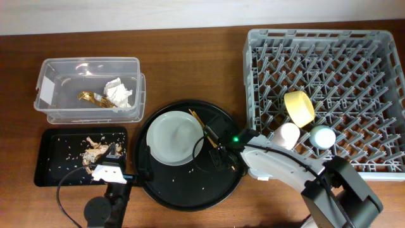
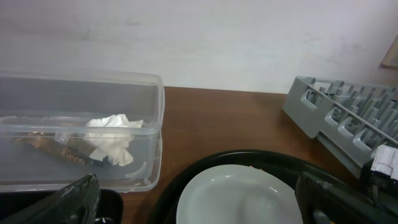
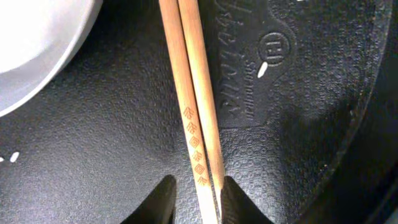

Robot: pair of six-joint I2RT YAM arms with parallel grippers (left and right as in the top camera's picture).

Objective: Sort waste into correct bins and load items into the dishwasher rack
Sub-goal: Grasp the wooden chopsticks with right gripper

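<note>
The dishwasher rack (image 1: 380, 38) fills the far right of the desk (image 1: 190, 63); the chopsticks belong there. Left of it, the round black tray (image 1: 190, 193) carries the plate (image 1: 172, 136), and the chopsticks (image 3: 198, 93) lie just right of the plate. The left claw (image 2: 208, 199) hangs wide apart and empty at the near left. The right claw (image 3: 198, 200) straddles the pair's end, narrowly apart and not yet pinching. It should close squarely on both sticks together, lest one roll free.

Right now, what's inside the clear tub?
A crumpled white tissue and a brown-and-gold wrapper lie in the clear tub; part of the wrapper is hidden under the tissue.
</note>
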